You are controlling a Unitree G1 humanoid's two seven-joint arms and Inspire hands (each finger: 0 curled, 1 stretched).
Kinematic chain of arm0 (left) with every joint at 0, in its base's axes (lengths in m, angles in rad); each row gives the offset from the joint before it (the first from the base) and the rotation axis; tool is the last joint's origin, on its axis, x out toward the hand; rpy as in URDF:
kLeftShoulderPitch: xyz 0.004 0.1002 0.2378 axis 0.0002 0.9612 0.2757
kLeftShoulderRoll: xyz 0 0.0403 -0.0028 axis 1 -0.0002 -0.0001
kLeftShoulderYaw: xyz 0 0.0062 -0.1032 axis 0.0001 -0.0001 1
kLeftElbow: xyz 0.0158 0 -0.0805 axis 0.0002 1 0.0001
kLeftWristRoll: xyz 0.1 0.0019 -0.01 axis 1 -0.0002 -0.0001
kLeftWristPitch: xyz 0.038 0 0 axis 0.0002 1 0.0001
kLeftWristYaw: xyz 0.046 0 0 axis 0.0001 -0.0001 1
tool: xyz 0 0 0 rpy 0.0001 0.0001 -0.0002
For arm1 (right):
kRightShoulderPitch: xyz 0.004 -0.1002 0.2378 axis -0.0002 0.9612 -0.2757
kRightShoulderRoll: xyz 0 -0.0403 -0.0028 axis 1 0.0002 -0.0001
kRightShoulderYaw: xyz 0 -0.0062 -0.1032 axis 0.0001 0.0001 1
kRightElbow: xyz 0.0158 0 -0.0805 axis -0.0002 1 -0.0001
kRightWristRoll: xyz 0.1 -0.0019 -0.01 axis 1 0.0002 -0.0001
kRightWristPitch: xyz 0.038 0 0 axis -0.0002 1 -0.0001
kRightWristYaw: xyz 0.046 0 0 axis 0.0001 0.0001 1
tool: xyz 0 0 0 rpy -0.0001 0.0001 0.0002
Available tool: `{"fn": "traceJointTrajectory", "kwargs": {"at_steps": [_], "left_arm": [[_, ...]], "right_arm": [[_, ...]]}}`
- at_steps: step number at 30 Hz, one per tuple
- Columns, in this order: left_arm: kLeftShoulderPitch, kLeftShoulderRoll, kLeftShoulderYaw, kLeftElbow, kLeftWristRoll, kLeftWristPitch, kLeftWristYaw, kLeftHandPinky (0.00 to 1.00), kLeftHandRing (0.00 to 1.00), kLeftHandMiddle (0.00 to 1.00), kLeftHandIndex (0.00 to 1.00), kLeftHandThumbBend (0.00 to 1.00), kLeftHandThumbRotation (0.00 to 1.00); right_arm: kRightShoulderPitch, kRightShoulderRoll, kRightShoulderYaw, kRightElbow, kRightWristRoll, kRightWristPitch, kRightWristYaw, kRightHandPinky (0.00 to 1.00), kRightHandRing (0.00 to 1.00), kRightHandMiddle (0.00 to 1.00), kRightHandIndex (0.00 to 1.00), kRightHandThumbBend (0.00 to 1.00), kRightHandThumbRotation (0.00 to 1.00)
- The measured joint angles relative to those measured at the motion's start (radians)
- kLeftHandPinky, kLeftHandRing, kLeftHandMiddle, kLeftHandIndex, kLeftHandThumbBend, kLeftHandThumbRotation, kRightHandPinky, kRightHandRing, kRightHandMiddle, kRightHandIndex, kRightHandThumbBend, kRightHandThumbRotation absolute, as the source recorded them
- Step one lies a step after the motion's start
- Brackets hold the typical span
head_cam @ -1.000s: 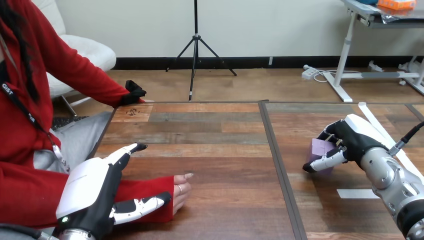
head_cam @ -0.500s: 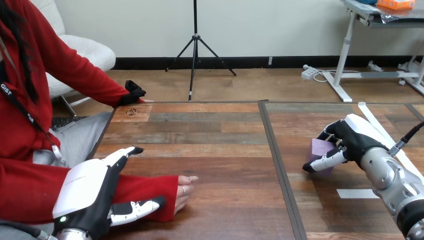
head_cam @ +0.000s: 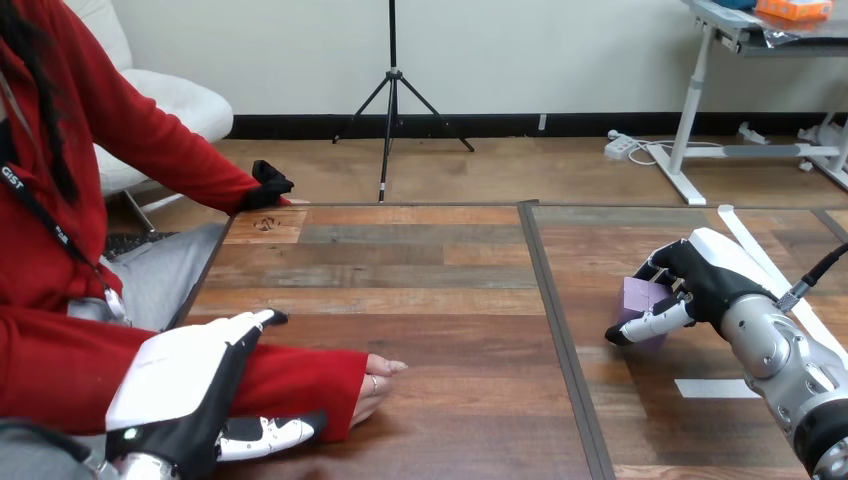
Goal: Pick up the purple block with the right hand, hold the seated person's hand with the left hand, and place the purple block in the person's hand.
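Honestly not much to read here. The wooden table (head_cam: 450,300) has a small round dark mark (head_cam: 263,224) on the pale plank at its far left corner. It could be a stamp or just a knot in the wood, it's too small to tell, and no letters or numbers can be made out in it. The white tape strip (head_cam: 715,388) on the right side of the table looks blank. The faces of the purple block (head_cam: 640,295) that show look plain too.
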Motion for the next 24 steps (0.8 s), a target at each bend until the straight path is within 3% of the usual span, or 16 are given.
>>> {"fn": "traceJointTrajectory", "kwargs": {"at_steps": [9, 24], "left_arm": [[-0.03, 0.039, -0.027, 0.01, 0.017, 0.013, -0.031, 0.9, 0.88, 0.86, 0.84, 0.89, 0.49], [-0.078, 0.104, -0.081, 0.07, 0.039, -0.005, -0.031, 0.84, 0.84, 0.83, 0.81, 0.92, 0.44]], "right_arm": [[0.0, 0.0, 0.0, 0.0, 0.0, -0.001, 0.0, 0.46, 0.51, 0.55, 0.52, 0.64, 0.0], [0.001, 0.0, 0.0, 0.0, 0.0, -0.007, 0.002, 0.46, 0.5, 0.54, 0.52, 0.65, 0.0]]}}
